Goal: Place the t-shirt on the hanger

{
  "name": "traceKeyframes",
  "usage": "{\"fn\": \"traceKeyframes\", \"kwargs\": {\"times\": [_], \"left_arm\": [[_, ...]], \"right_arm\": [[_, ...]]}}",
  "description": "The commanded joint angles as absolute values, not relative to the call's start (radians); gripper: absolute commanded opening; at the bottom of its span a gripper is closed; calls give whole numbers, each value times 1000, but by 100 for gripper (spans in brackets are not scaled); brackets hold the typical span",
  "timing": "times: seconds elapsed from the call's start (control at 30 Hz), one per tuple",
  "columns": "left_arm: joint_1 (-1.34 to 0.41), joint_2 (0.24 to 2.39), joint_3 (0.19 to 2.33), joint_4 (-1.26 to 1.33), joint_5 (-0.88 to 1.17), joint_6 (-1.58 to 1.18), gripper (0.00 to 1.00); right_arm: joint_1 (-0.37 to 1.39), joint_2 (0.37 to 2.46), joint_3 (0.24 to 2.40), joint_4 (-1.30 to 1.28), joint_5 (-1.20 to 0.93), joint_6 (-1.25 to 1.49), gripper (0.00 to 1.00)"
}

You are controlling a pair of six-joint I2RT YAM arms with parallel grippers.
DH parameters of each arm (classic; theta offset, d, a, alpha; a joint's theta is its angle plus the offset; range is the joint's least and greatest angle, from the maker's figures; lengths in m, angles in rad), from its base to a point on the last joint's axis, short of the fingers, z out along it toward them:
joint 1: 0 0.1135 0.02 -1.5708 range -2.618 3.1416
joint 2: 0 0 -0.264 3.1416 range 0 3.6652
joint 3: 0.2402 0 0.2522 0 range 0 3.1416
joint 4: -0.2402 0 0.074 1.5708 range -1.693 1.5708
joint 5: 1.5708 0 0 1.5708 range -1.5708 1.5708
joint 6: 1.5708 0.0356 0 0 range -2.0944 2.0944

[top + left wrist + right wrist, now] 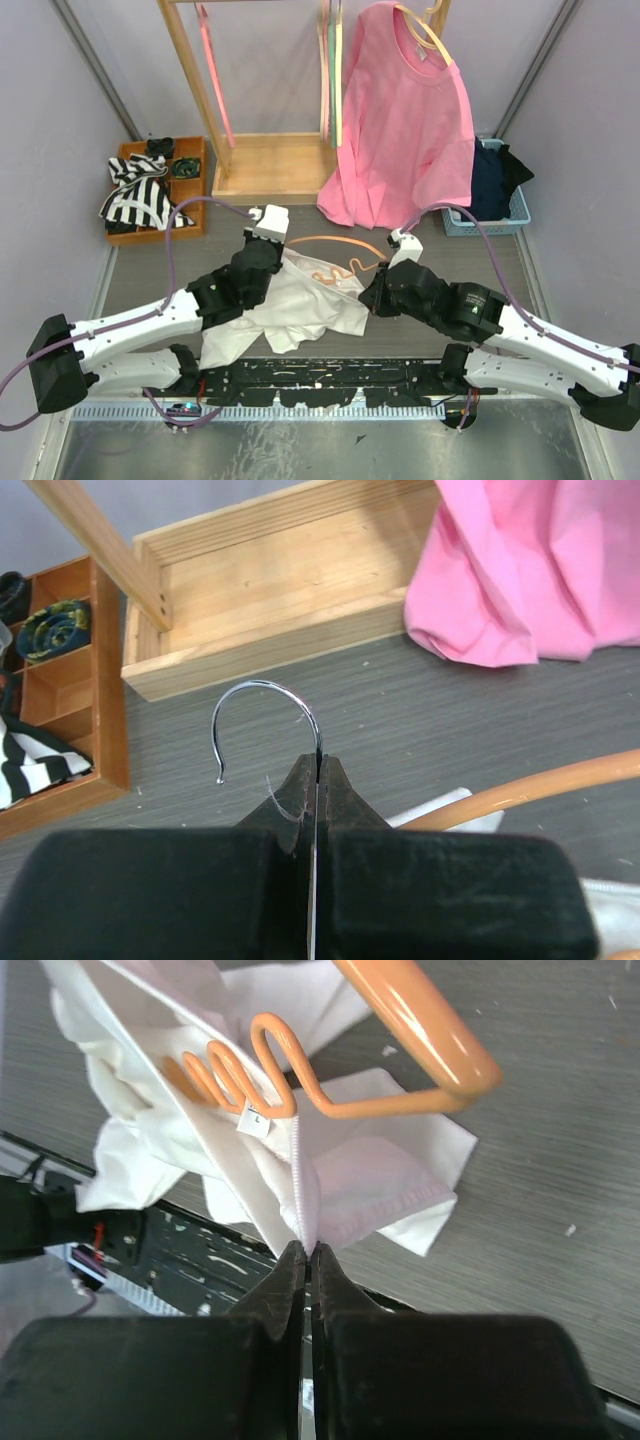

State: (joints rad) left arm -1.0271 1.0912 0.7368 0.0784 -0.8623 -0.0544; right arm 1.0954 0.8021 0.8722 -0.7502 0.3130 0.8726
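The white t-shirt lies crumpled on the table between my arms. The orange hanger lies across its far side. My left gripper is shut on the hanger's silver wire hook, pinching its stem. The hanger's orange arm runs off to the right. My right gripper is shut on the ribbed neck edge of the t-shirt and lifts it. The hanger's wavy orange end and curved shoulder lie just beyond that edge.
A wooden rack base stands at the back with a pink t-shirt hanging on a cream hanger. A wooden tray with striped cloth is at the back left. A blue basket with dark clothes is at the back right.
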Motion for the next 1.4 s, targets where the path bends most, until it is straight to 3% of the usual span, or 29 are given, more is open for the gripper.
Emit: {"fn": "traceKeyframes", "kwargs": {"times": [0.0,0.3,0.47,0.6,0.73,0.97,1.37], "left_arm": [[-1086,1084,749,39,-902,-81,0],[-1200,1066,753,-8,-944,-119,0],[-1251,1056,759,-32,-973,-127,0],[-1284,1041,764,-59,-999,-126,0],[-1294,1025,756,-83,-1002,-140,0],[-1300,999,756,-128,-972,-137,0],[-1299,946,756,-233,-911,-163,0]], "right_arm": [[1093,742,842,-778,320,903,3],[1092,688,880,-809,234,887,43],[1092,735,973,-822,248,800,53],[1093,856,1042,-795,326,674,57],[1087,998,1094,-707,424,608,68],[1016,1126,1078,-540,474,386,69],[1011,1010,783,-87,411,-234,73]]}}
